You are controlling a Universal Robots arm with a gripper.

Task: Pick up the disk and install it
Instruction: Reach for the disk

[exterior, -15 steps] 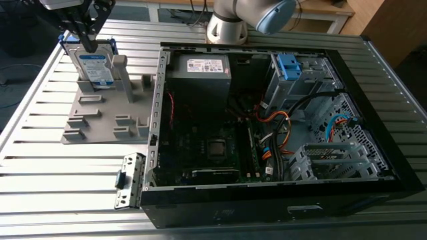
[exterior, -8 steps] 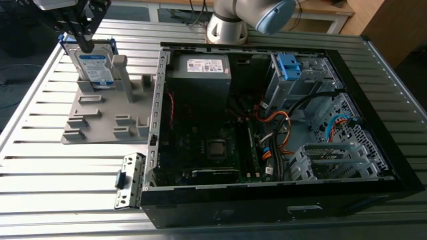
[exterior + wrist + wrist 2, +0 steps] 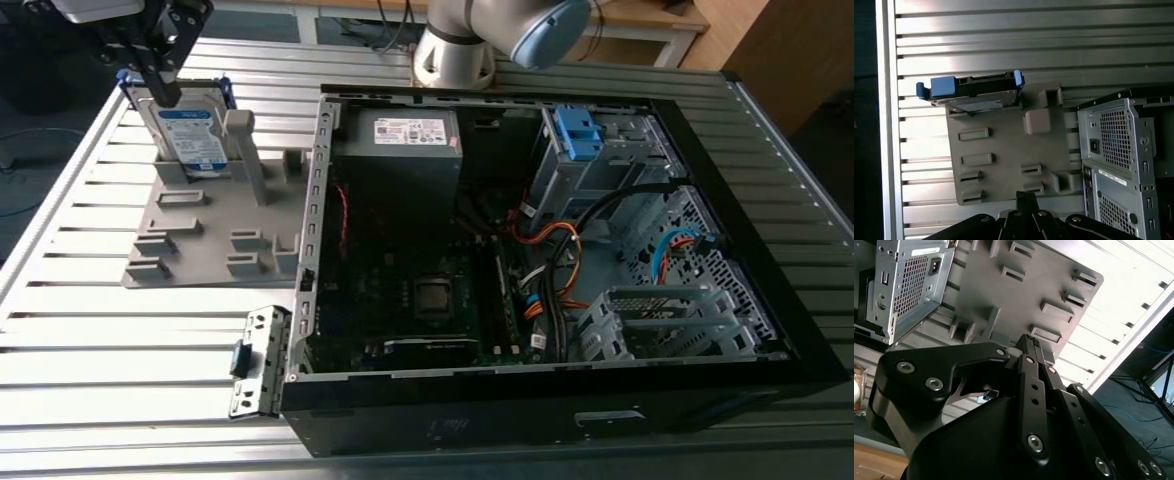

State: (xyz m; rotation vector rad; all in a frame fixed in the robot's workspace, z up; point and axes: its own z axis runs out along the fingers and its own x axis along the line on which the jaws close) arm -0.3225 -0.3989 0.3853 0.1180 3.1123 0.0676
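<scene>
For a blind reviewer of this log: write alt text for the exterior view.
The gripper hangs at upper left, by the top of the disk, which stands on edge in a grey holder plate on the slatted metal table. To the exterior view's right lies an open computer case with a blue bracket in its drive bay.

The exterior view looks steeply down on the desk (image 3: 80,330), open computer case (image 3: 534,250) and grey plate (image 3: 200,240). Both wrist views look past the claw (image 3: 1026,196) (image 3: 1033,342) at that plate and the case's back: first wrist view squarely, second wrist view aslant
</scene>
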